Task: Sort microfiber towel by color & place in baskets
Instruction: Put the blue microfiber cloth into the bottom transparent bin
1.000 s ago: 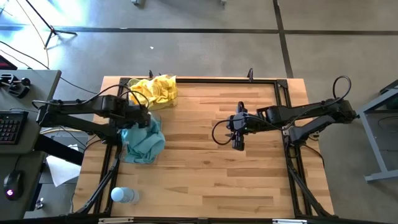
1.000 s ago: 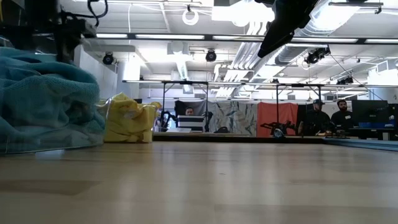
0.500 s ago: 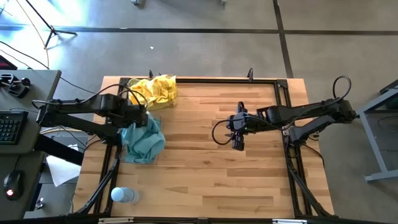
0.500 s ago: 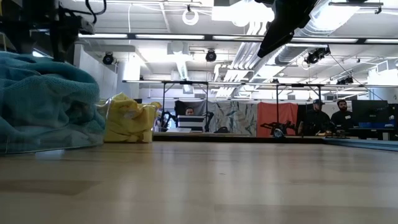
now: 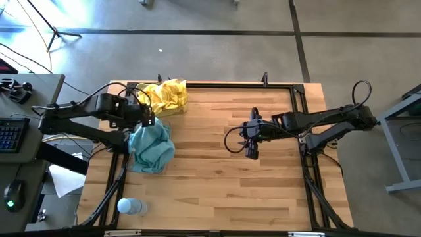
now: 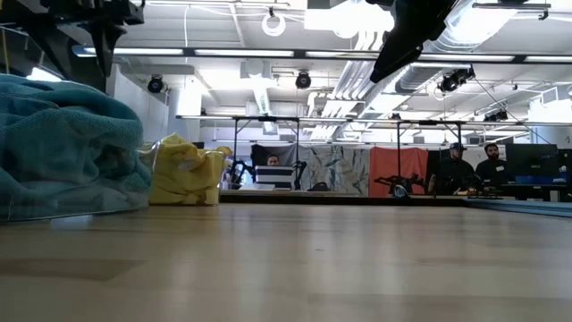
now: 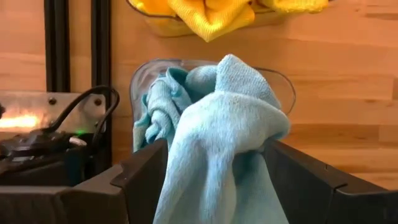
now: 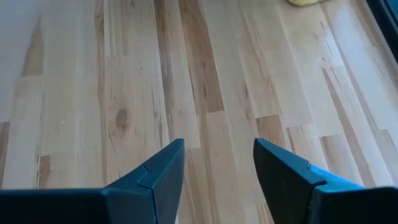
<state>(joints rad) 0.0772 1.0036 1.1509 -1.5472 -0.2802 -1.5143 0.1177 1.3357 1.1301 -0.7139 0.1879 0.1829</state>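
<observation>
Crumpled teal blue microfiber towels (image 5: 150, 148) heap in one clear plastic basket (image 7: 281, 84); bright yellow towels (image 5: 166, 96) fill another at twelve o'clock.

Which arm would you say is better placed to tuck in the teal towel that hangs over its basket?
Probably left: its open gripper hangs right at the teal towel, while the right gripper waits mid-table.

Pale bottle (image 5: 129, 206), keyboard (image 5: 11, 133), mouse (image 5: 12, 195)
</observation>
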